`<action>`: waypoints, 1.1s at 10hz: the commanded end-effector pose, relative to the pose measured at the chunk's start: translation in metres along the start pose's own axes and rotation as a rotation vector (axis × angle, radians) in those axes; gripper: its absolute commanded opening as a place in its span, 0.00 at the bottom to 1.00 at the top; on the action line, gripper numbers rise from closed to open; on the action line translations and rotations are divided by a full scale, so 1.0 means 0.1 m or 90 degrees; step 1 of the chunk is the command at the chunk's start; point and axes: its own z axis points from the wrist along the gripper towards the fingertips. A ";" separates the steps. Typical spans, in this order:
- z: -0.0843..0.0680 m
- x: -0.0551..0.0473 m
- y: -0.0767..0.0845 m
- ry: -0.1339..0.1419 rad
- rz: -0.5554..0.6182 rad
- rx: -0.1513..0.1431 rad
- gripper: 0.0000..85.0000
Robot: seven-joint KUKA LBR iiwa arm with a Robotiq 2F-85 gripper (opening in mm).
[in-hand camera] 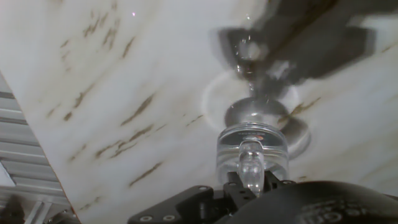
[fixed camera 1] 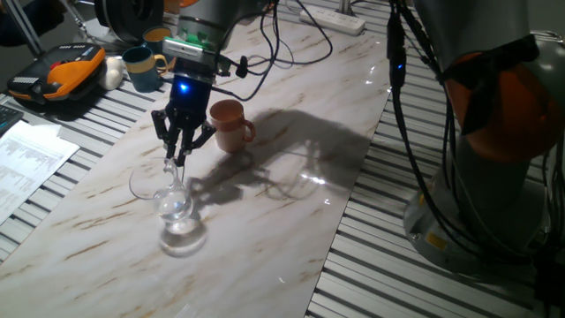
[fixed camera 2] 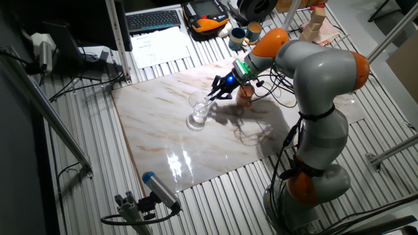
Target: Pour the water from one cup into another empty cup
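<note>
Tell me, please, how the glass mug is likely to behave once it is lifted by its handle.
The glass mug looks smooth, so it could slip or swing in the gripper. Its thick base probably makes it heavy for its size. Being glass, it would likely break if dropped on the table.

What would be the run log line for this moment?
gripper: shut on glass mug handle | terracotta mug: upright, apart | pour: not started

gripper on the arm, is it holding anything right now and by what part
Yes: the gripper is shut on the clear loop handle of the transparent colourless glass mug, which is held above the marble-patterned table. The hand view shows the handle pinched between the fingers.
</note>
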 end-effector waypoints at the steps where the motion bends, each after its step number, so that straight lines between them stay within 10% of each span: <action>1: -0.03 0.03 0.01 -0.016 0.001 -0.004 0.00; 10: -0.29 0.16 0.01 -0.120 -0.010 0.015 0.00; 11: -0.32 0.18 0.01 -0.114 -0.004 -0.006 0.00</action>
